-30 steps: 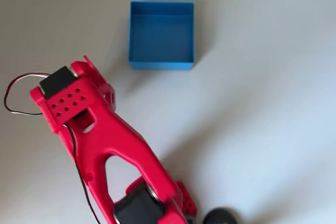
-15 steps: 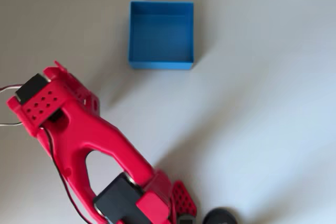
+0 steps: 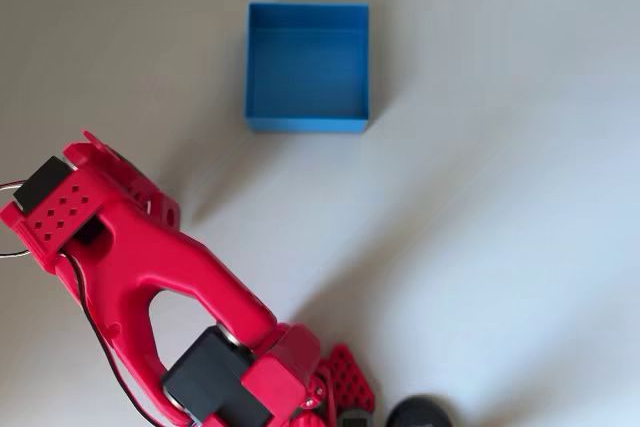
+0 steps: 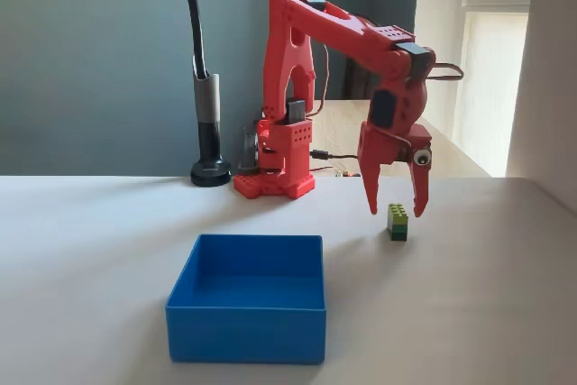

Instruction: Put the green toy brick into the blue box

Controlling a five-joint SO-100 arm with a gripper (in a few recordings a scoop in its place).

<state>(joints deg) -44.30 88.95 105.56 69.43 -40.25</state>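
Right now your biggest risk is a fingertip landing on the green toy brick (image 4: 398,222) instead of beside it. The gripper (image 4: 395,207) hangs just above the brick with its two fingers spread apart and nothing between them, and the brick is small and light. If you come down off-centre, a tip could knock it over or push it across the table (image 4: 487,313). From the fixed view the brick seems to sit between the fingers, but depth is hard to judge there, so you may be slightly in front of it or behind it.

Your arm arches up from its base, reaches out to the side and bends down at the wrist, fingers pointing at the table. The brick stands on the table, well apart from the blue box (image 4: 247,309), which is empty.
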